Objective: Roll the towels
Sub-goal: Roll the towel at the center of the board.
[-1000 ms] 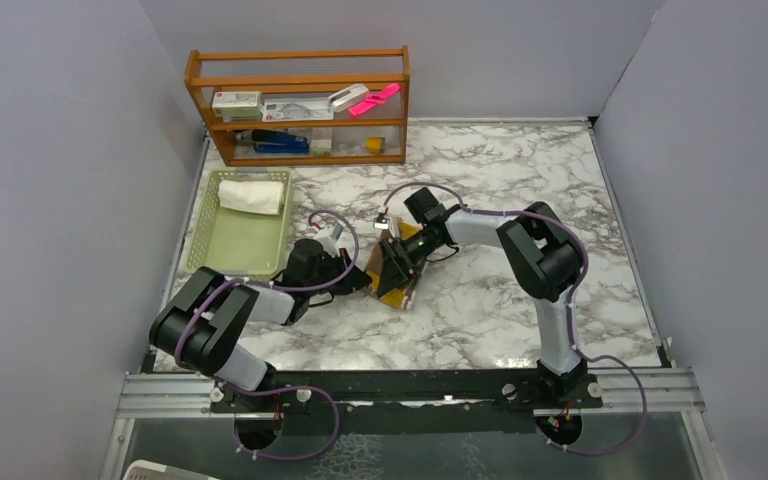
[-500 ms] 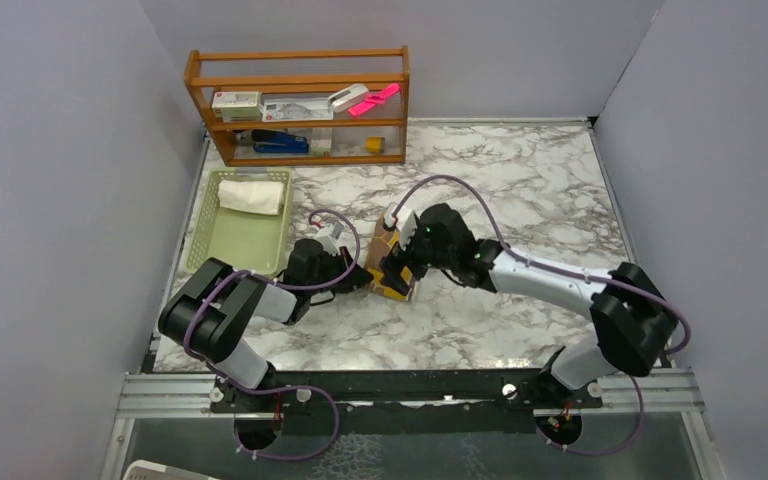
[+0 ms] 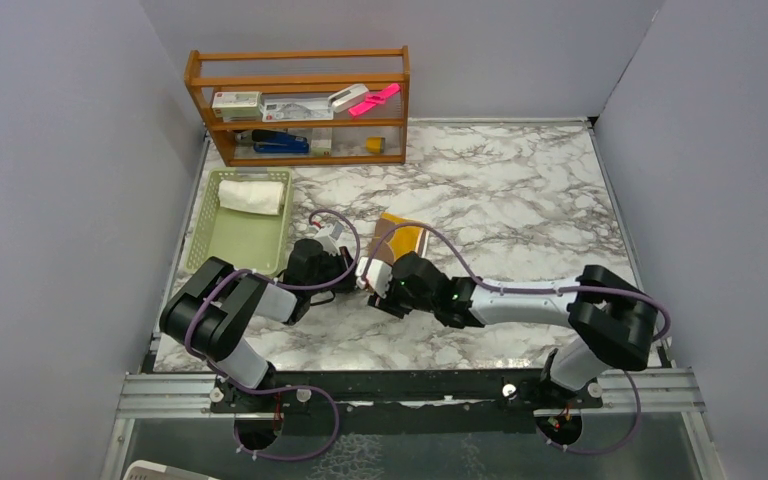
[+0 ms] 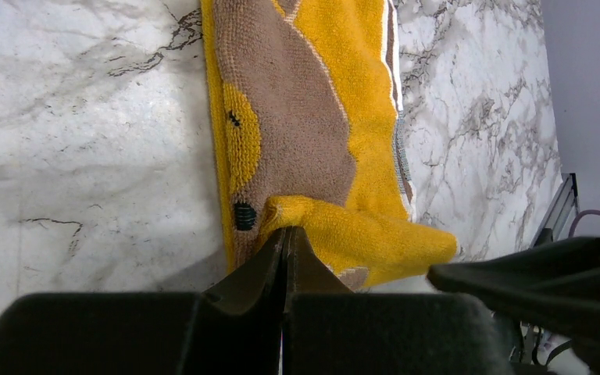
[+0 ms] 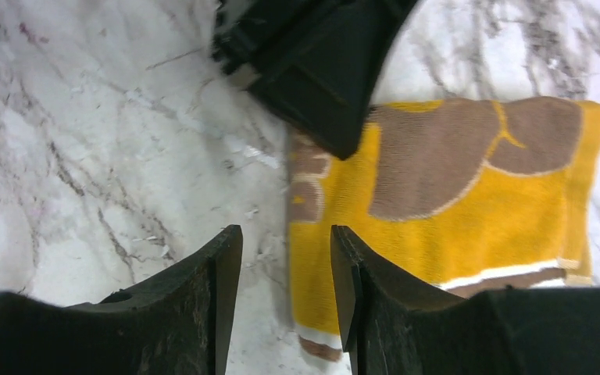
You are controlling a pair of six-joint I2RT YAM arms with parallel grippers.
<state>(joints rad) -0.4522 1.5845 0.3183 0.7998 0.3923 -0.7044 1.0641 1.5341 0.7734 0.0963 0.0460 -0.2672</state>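
The mustard-yellow towel (image 3: 405, 238) with its brown bear face lies flat on the marble, stretched away from the arms. My left gripper (image 4: 285, 232) is shut on a pinched-up fold at the towel's (image 4: 312, 117) near edge. My right gripper (image 5: 285, 242) is open low over the near corner, and the towel's (image 5: 453, 195) edge runs between its fingers without being gripped. In the top view, the left gripper (image 3: 350, 282) and right gripper (image 3: 380, 290) sit side by side at the near end. The white towel (image 3: 252, 195) lies rolled in the basket.
The pale green basket (image 3: 245, 245) stands at the left edge of the table. A wooden shelf (image 3: 300, 105) with stationery is at the back left. Grey walls close in both sides. The left gripper's black body (image 5: 320, 70) is just beyond my right fingers.
The right arm turned its gripper at the towel's near end beside the left gripper, opening wide then narrowing. The yellow towel now lies spread away. The left gripper stayed.
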